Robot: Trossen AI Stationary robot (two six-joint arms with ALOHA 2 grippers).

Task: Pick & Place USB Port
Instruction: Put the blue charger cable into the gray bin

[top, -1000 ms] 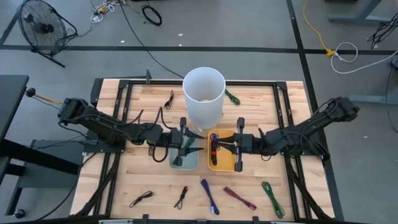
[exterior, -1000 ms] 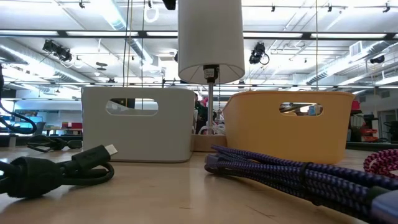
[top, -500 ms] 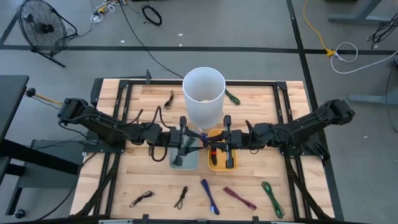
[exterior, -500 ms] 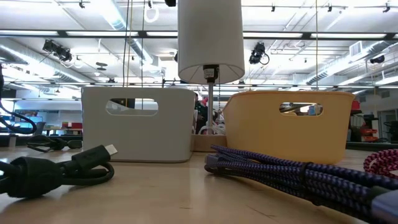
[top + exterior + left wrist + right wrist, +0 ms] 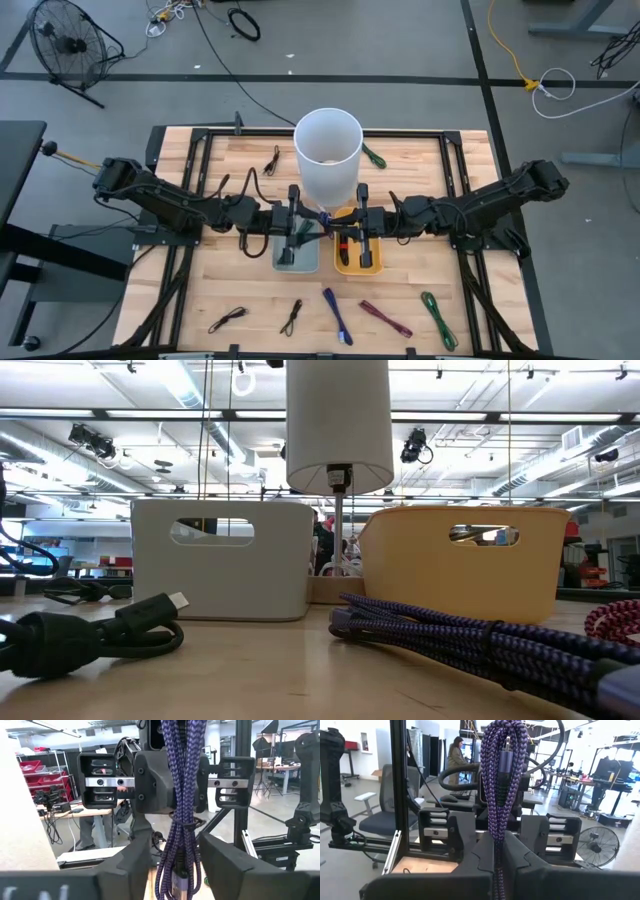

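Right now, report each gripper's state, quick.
Left gripper: open, fingers either side of the purple braided cable.
Right gripper: shut on the purple braided cable.

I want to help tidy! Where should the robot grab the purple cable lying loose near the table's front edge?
Its middle, from straight above: the purple cable lies flat as a long thin bundle, so it can probably be pinched across its narrow width.

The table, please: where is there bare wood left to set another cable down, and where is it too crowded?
Bare wood lies at the far left, between the black cable and the table edge, and far right past the green cable. The near edge is broken up by five cables. The centre is crowded: both pincers meet on a purple cable over the grey bin and yellow bin.
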